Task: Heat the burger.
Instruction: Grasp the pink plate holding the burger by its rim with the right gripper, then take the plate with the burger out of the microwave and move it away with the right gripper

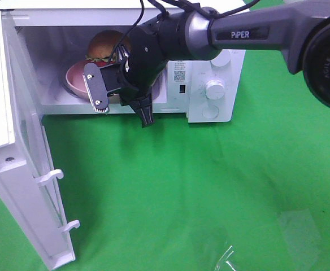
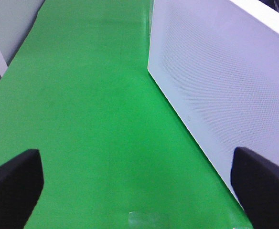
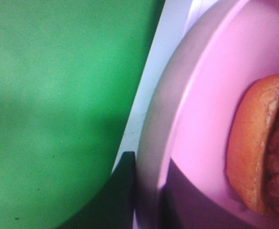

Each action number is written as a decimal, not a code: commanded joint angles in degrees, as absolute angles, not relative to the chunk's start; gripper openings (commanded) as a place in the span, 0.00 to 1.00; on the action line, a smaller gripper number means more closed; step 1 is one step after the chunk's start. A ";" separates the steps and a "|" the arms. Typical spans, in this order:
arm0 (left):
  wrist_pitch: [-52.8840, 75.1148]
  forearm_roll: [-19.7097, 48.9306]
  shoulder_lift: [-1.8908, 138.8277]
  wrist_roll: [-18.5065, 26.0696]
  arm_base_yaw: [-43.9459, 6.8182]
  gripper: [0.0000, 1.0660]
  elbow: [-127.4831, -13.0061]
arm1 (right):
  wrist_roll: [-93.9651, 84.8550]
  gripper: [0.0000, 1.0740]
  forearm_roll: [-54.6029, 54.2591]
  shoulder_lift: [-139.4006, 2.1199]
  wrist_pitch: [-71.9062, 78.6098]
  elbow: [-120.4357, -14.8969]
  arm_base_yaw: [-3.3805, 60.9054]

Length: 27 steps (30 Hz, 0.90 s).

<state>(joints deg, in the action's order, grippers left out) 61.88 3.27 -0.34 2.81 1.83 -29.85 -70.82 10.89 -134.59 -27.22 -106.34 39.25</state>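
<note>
- Because the plate carries the burger, the right tool (image 1: 105,90) is closed on the rim of the pink plate (image 1: 74,79), a dark finger (image 3: 125,191) showing against that rim.
- Riding on the plate, the burger (image 1: 105,46) sits inside the microwave (image 1: 210,84), just past its threshold.
- Swung wide, the door (image 1: 29,192) leaves the cavity free.
- Idle beside the door over the green counter (image 2: 82,119), the left tool (image 2: 134,186) stands fully open and empty.

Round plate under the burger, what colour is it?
Pink; the round plate shows best in the right wrist view.
</note>
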 commanded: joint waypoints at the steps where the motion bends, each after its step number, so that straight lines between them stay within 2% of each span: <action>1: 61.31 3.21 -1.20 2.52 1.89 0.94 -29.74 | -71.96 0.00 11.17 -132.07 -26.30 -106.00 39.36; 27: 61.31 3.21 -1.20 2.52 1.89 0.94 -29.74 | -76.60 0.00 10.60 -115.68 -8.14 -79.13 39.36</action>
<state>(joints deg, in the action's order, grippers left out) 61.88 3.27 -0.34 2.81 1.83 -29.85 -76.38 10.31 -117.40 -12.09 -78.78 39.48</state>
